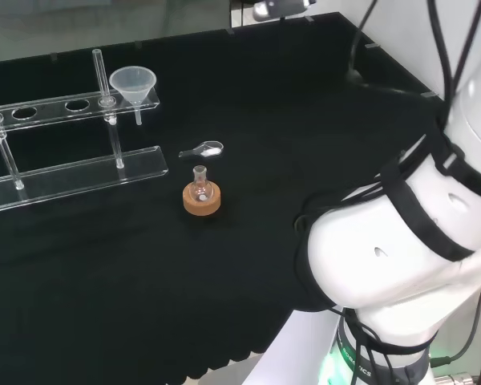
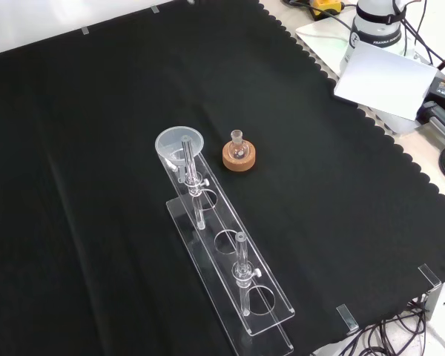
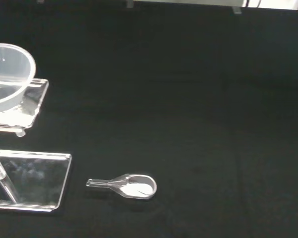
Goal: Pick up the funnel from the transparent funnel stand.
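Funnel point(image 1: 133, 83) sits in the end hole of the clear stand point(image 1: 72, 104); robot hand's state cannot be told.

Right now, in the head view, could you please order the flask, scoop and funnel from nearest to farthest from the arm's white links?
1. Flask on its cork ring, nearest the arm's links.
2. Scoop, just behind the flask.
3. Funnel, seated in the clear stand, upper left.
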Tool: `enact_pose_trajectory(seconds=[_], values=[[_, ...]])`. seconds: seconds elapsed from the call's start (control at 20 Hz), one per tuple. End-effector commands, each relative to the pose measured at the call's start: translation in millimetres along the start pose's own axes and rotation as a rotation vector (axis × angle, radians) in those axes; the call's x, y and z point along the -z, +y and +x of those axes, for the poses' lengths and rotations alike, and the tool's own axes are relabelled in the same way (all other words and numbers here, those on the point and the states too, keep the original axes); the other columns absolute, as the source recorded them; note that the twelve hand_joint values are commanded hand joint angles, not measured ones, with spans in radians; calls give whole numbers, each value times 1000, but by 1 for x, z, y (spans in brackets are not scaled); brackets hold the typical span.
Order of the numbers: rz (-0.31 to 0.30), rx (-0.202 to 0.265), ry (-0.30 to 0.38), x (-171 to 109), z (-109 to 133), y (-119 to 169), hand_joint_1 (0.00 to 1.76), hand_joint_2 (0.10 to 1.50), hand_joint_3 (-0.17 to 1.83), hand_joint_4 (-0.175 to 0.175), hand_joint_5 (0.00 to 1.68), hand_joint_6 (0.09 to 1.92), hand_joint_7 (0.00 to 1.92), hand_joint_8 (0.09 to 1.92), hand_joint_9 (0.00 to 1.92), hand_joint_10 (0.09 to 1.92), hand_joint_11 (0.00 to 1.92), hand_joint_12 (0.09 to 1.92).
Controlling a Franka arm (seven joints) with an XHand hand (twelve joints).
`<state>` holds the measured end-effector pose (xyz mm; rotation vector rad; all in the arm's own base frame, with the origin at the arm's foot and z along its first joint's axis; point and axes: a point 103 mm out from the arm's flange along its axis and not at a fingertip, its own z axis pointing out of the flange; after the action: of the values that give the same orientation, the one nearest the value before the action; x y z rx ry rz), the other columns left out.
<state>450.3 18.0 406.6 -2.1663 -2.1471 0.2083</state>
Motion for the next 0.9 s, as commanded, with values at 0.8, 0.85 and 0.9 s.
enact_pose_trajectory(seconds=[0.8,0.85,0.9], values=[[162,123,-91,-48,96,55,235,928,270,-14,173,87,7,595,142,719,36,1434],[177,127,-91,-50,98,57,268,904,257,-13,155,87,3,593,137,721,41,1441],[191,130,-88,-51,100,58,294,882,244,-11,137,87,1,578,130,726,46,1448]])
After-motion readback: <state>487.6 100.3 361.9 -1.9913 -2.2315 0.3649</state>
